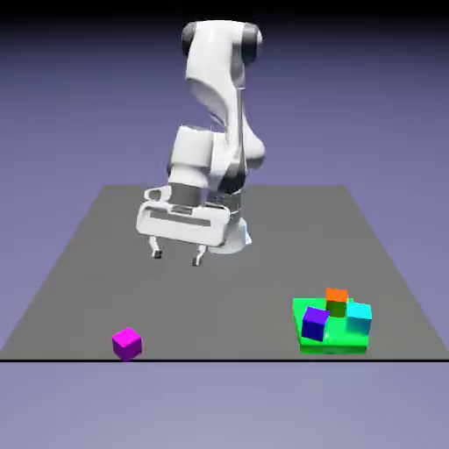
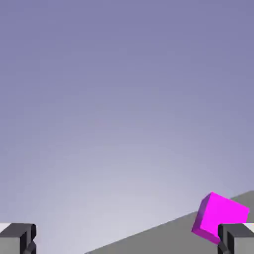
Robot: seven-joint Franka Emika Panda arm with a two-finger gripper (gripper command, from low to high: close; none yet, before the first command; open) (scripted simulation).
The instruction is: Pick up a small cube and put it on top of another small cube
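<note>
A small bright magenta cube (image 1: 127,343) rests on the grey table near its front edge, on the exterior view's left. My gripper (image 1: 176,257) hangs above the table's middle, well behind that cube and apart from it, its two fingers spread wide with nothing between them. In the hand view the magenta cube (image 2: 218,216) shows at the lower right, just above the right fingertip (image 2: 237,239); the left fingertip (image 2: 19,238) sits at the lower left corner.
At the front on the exterior view's right stands a green block (image 1: 338,340) carrying a purple-blue cube (image 1: 314,324), an orange cube (image 1: 337,300) and a cyan cube (image 1: 359,317). The table's front edge (image 1: 224,359) runs just before both groups.
</note>
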